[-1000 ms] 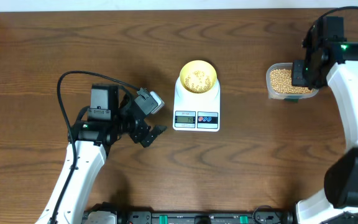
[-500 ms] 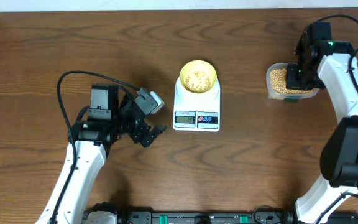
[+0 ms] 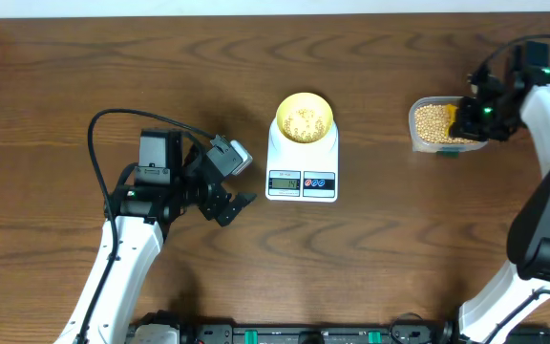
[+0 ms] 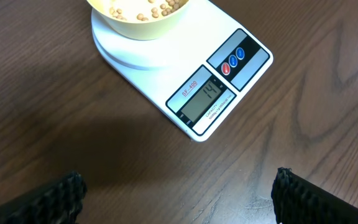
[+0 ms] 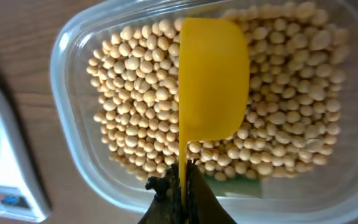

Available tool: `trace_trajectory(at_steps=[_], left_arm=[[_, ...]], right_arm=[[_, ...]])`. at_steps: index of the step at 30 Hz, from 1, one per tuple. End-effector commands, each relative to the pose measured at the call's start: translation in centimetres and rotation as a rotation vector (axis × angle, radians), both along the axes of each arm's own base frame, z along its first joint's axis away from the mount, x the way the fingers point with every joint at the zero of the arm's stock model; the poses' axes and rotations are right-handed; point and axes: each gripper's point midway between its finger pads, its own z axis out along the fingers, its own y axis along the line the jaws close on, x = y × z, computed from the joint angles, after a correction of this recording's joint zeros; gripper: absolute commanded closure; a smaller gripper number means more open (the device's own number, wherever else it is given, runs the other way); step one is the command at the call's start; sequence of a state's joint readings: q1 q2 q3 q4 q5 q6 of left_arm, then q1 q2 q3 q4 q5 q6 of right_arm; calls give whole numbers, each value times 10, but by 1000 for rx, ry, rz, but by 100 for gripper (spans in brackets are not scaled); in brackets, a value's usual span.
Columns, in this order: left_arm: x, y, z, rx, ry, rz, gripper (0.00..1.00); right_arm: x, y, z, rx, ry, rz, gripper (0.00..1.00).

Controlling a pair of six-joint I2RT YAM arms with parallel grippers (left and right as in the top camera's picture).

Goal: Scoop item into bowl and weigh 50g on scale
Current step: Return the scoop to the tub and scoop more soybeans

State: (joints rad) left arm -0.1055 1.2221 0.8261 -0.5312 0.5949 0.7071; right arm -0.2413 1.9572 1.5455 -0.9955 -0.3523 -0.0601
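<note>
Swung round at the right wrist over the last second: now pointing in at the tub (image 5: 73,155) from its side rather than standing over its edge. Pinching the thin handle of a yellow spoon (image 5: 213,81) with the right end effector (image 5: 182,182), pressed together on it. Just ahead of that end effector, hanging low over the beans (image 5: 135,106) with the spoon's cup. No beans to be seen on the cup, and no telling whether it is touching the heap or just above it. Meaning for the task, as a guess: lining up for another scoop, with nothing yet being carried across.

Holding the left end effector (image 4: 179,199) spread wide and empty above the desk (image 4: 55,112), unmoved across the same second. Straight ahead of it, the scale (image 4: 185,81), with the bowl (image 4: 138,25) sitting on the platform at the far end. Inside the bowl, only a thin scatter of beans. Reading 14 on the display (image 4: 207,99), so well short of fifty. Probably several more spoonfuls needed, then smaller ones near the end to avoid overshooting.
</note>
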Motion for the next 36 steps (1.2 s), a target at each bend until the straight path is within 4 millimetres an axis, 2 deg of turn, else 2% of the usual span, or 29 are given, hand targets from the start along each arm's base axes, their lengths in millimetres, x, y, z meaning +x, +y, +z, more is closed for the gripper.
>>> trace_trajectory(at_steps=[1,7,12,15,20,22,29,36], left_arm=[[-2,3,-5,8,11,10,2],[-2,3,-5,8,11,10,2],[-2,3,-4,8,11,10,2],[-2,3,-5,8,11,10,2],[-2,3,-5,8,11,10,2],[-2,3,-5,8,11,10,2],[-2,3,-5,8,11,10,2],[-2,3,-5,8,11,10,2]], right_arm=[[3,8,12,207,-76,46,99],[-3,5,8,233,-70,48,99],[-14,10,-8,183,-19,70,99],[-16,19,-14,179,-7,91,99],[-11,36,-10,211,-30,128,99],[-11,36,-10,211,-30,128,99],[-10,12,-3,276,-67,58,99],[-12,-4,21,438,-189,55,99]])
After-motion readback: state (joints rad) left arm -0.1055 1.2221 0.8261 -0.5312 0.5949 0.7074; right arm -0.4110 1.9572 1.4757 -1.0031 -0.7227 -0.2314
